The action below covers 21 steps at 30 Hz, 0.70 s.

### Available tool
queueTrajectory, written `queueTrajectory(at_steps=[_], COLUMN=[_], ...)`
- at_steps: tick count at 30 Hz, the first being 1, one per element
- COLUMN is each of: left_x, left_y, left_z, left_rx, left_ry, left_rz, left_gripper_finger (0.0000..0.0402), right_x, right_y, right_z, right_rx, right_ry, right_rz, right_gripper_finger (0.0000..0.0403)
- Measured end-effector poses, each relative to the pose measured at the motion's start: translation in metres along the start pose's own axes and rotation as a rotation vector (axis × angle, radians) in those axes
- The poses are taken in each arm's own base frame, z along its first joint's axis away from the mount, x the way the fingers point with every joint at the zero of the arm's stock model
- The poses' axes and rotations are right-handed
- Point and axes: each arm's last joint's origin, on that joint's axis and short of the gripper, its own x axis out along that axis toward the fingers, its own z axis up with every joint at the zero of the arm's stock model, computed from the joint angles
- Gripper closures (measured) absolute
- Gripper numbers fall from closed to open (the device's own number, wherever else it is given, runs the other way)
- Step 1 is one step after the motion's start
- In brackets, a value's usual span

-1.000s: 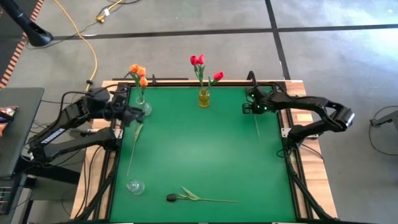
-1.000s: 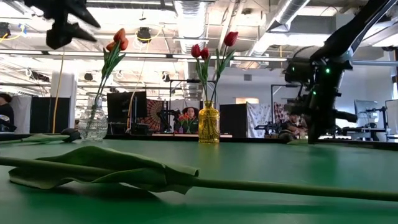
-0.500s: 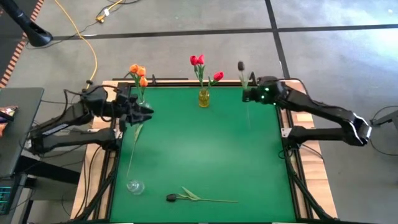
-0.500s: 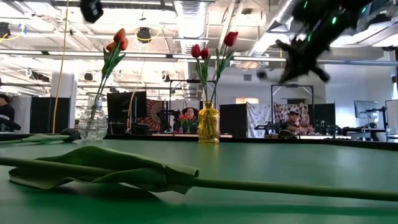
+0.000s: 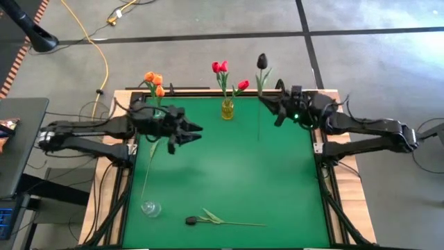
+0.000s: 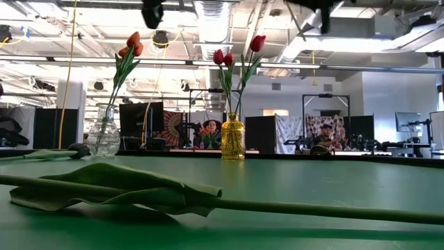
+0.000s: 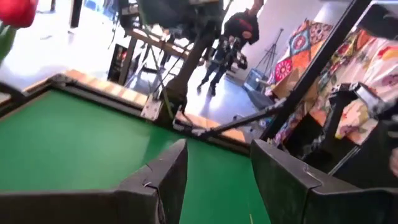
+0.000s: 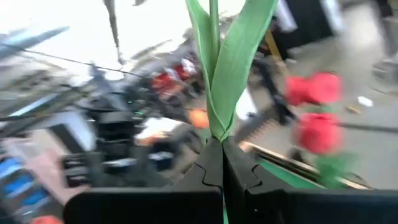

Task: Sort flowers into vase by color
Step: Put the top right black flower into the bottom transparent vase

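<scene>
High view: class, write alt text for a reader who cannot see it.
Seen from above, the right gripper is shut on a near-black tulip lifted over the green table. The left gripper is open and empty. Orange tulips and red tulips stand in separate vases.

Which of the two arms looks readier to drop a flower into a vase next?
The right one. The right gripper is shut on the dark tulip, lifted beside the yellow vase. The left gripper is open and holds nothing.
</scene>
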Motion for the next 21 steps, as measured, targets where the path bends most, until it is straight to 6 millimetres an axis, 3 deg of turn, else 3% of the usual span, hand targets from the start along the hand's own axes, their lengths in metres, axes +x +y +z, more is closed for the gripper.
queueTrajectory(at_steps=[8,16,21], left_x=[0.037,0.054,0.057], left_y=[0.002,0.008,0.005], left_z=[-0.006,-0.014,-0.018], left_rx=[-0.053,-0.113,-0.116], left_ry=[-0.110,-0.125,-0.118], left_rz=[-0.040,-0.026,-0.020], left_gripper_finger=[0.0236,0.0236,0.0236], right_x=[0.022,0.057,0.079], right_y=[0.044,0.058,0.067], right_z=[-0.023,-0.057,-0.059], right_rx=[-0.009,-0.004,-0.062], right_ry=[-0.151,-0.129,-0.113], right_rz=[0.267,0.351,0.396], right_gripper_finger=[0.0385,0.0385,0.0385])
